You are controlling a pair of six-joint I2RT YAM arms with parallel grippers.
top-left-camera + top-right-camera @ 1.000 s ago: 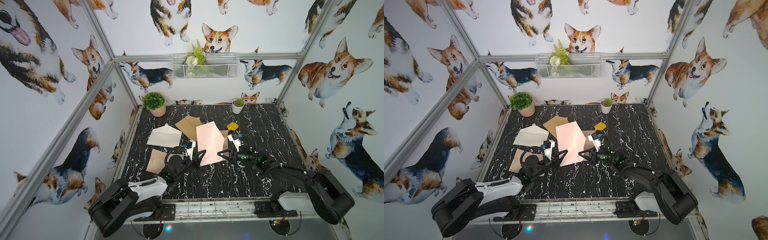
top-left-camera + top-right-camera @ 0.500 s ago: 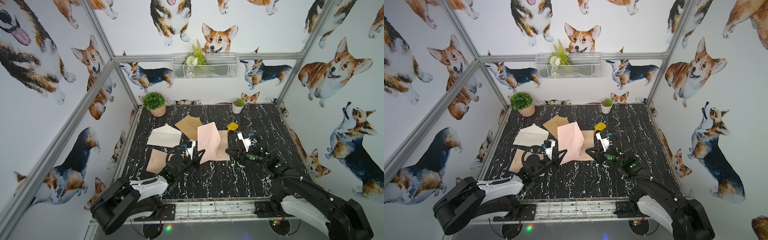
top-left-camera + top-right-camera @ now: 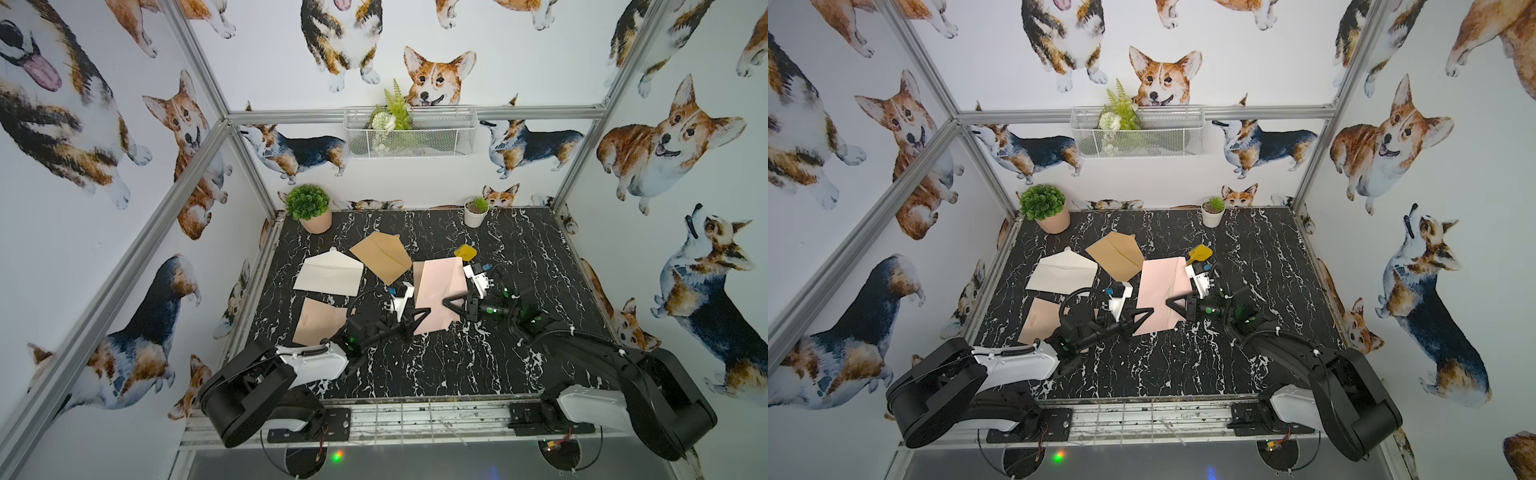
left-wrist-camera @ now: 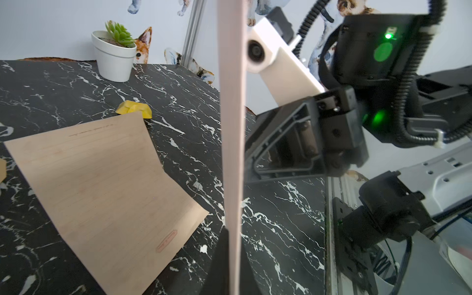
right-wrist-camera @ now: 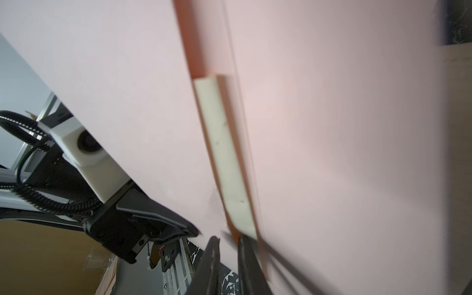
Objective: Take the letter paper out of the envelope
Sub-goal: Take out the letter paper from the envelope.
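Here, the left pincer (image 3: 419, 315) is clenching the near edge of the pink envelope (image 3: 438, 286), holding it raised over the black marble counter (image 3: 457, 365). The right pincer (image 3: 449, 301) is meeting the envelope's opposite side, and the blurred wrist view is not showing whether it is gripping anything. The cream letter paper (image 5: 224, 153) is sitting inside the envelope's open slit, its end lying just at that pincer's tips.

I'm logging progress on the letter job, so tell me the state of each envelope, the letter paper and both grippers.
pink envelope: held up in the air.
letter paper: inside the pink envelope.
left gripper: shut on the pink envelope.
right gripper: at the pink envelope, grip unclear.
white envelope: lying flat, flap open.
brown envelope: lying flat.
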